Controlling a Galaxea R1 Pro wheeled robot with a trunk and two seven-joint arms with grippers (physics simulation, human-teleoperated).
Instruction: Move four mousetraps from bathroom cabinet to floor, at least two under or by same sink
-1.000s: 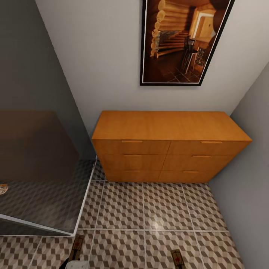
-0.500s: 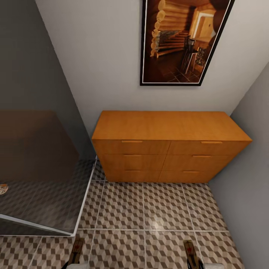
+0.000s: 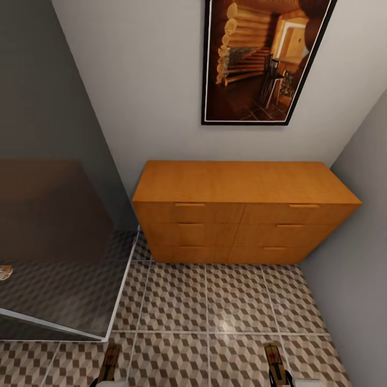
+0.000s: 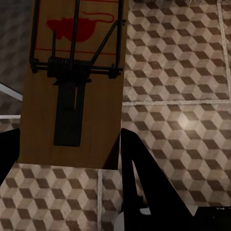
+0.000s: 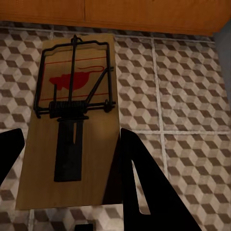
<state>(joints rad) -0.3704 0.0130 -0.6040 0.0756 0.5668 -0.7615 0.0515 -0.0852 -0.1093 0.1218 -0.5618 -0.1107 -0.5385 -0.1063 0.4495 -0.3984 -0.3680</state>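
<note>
Since half a second ago almost nothing has shifted: both traps sit at the same spots low in the head view, and only the picture tilts a hair, so that's your camera, not the things. A second ago the right one was further in and lower.

Your left pincer (image 4: 67, 159) is clamped on a mousetrap (image 4: 72, 82), dark fingers either side of the board's near end, spring and red mouse print facing the wrist camera. Your right pincer (image 5: 67, 163) grips a second mousetrap (image 5: 72, 120) the same way. Both boards are held flat by the tail end, likely so the sprung bar stays clear of the fingers and you can set them down face up.

In the head view the left trap (image 3: 112, 359) and right trap (image 3: 273, 357) hang over the bathroom floor (image 3: 215, 301), apart from each other, short of the orange cabinet (image 3: 242, 215) with its drawers shut. Glass shower panel (image 3: 54, 258) is on your left, framed picture (image 3: 263, 59) on the wall.

Judgement: two traps in hand, neither placed yet. No sink visible from here, so you'd probably need to turn before releasing.
</note>
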